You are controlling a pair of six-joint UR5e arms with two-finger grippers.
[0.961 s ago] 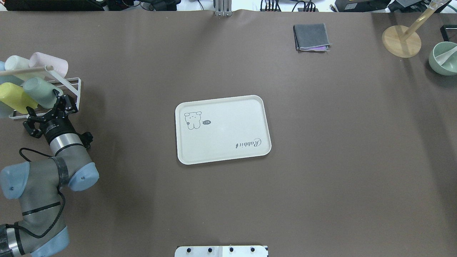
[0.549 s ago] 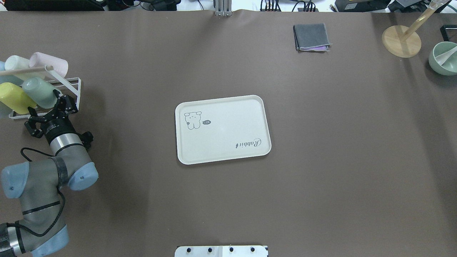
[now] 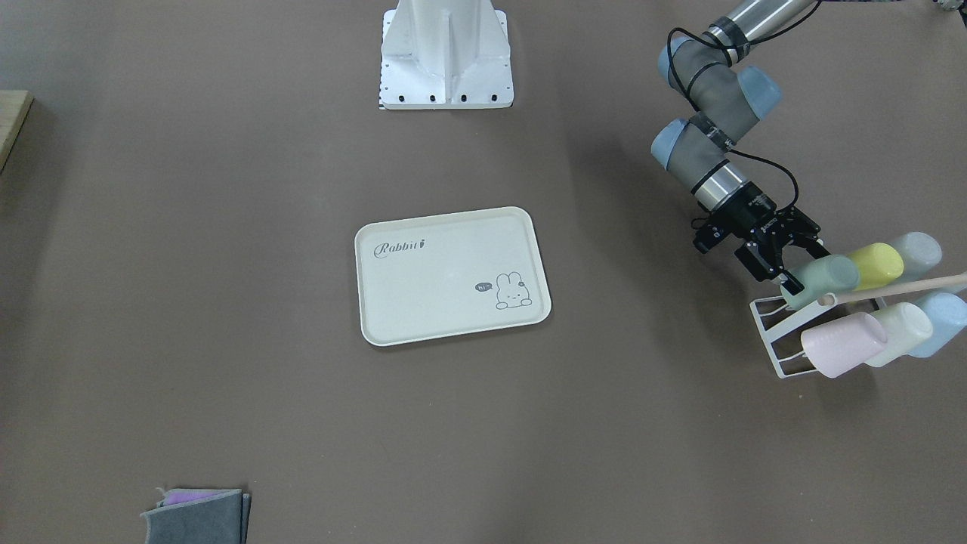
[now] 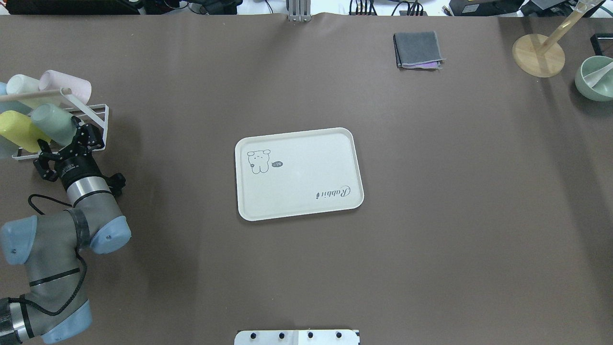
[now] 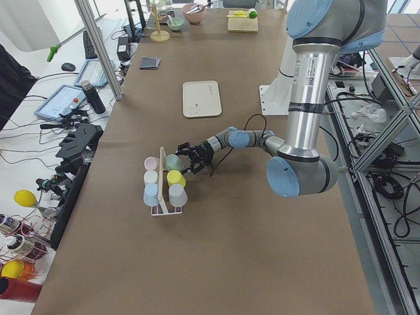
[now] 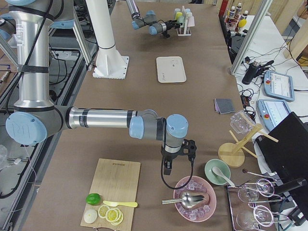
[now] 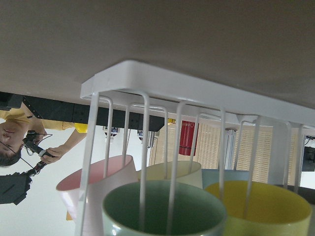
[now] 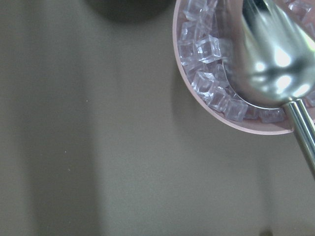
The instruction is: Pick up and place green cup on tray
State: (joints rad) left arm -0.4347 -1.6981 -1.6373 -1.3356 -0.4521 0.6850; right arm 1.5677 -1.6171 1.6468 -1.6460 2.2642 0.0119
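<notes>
Bearing the tray [image 4: 299,184], the brown table [image 4: 455,201] shows the left pincer [image 4: 60,143] spread beside the green cup [image 4: 53,123].

Six plastic cups are lying in one white wire rack [image 3: 767,332]: one sage-green cup [image 3: 823,276], one yellow cup [image 3: 876,264], one grey-blue cup [image 3: 918,251], one pink cup [image 3: 842,344], one whitish-mint cup [image 3: 903,329], one light-blue cup [image 3: 942,321]. One cream rectangular tray [image 3: 446,291] is sitting mid-table. One folded grey cloth pile [image 3: 200,520] (purple layer peeking out) is lying near the edge.

Left end effector [image 4: 66,143] edged forward, jaws spread, closer to green cup [image 4: 53,122].
</notes>
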